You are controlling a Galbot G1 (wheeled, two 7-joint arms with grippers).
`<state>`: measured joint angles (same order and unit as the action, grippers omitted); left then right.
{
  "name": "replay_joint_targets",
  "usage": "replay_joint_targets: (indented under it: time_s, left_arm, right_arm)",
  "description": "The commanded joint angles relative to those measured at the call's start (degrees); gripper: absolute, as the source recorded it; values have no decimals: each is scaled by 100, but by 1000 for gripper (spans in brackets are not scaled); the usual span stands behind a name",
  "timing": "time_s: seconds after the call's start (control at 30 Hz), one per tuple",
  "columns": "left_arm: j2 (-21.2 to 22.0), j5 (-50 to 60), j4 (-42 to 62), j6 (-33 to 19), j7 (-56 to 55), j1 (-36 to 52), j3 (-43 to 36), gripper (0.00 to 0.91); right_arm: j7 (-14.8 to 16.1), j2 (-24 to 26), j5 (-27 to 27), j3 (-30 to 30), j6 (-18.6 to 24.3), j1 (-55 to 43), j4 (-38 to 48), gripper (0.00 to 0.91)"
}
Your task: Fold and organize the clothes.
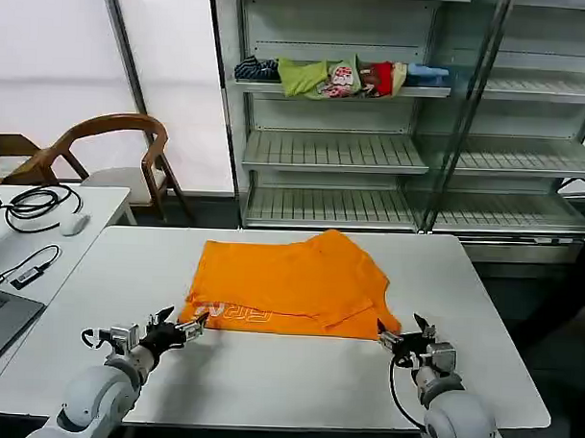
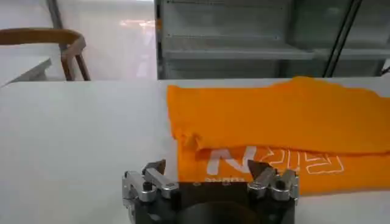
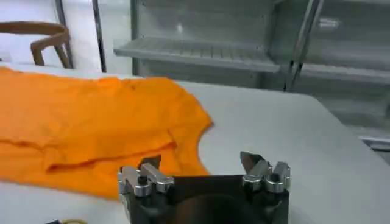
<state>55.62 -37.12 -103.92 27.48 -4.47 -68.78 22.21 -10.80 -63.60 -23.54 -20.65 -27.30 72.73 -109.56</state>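
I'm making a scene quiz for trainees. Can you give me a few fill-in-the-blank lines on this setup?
1. The T-shirt on the table is ____ in colour.
2. Both the left gripper and right gripper have their fingers ____.
3. The lettering is ____.

Missing words: orange; open; white

Bright, even daylight from the pale window wall [image 1: 57,67] at ten o'clock. Soft, faint shadows under the orange T-shirt [image 1: 290,281]. Mild glare on the white table [image 1: 268,372]. Blurred shelving [image 2: 256,36] behind, in wrist views.
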Motion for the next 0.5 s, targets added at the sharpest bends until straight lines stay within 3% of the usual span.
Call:
replay_joint_targets:
  time_s: [0.03,0.07,0.1,0.13,0.5]
  left_arm:
    - [-5,108,-6,53,-70,-42,-28,907]
    - [-5,115,13,53,-68,-39,-33,494]
    - [-3,140,34,57,-67,-36,-43,131]
    - [3,196,55,86,-70,-27,-57,20]
    - [60,201,129,78,11,0,-119,20]
  right_arm:
    - [13,17,-34,-65,-8,266,-40,907]
    - [7,13,-37,-45,-7,252,-2,453]
    - [2,13,-42,-11,-6,231,29,161]
    - [-17,12,-41,9,3,213,62,0]
    - [4,-3,-308,-20,31,179,53,0]
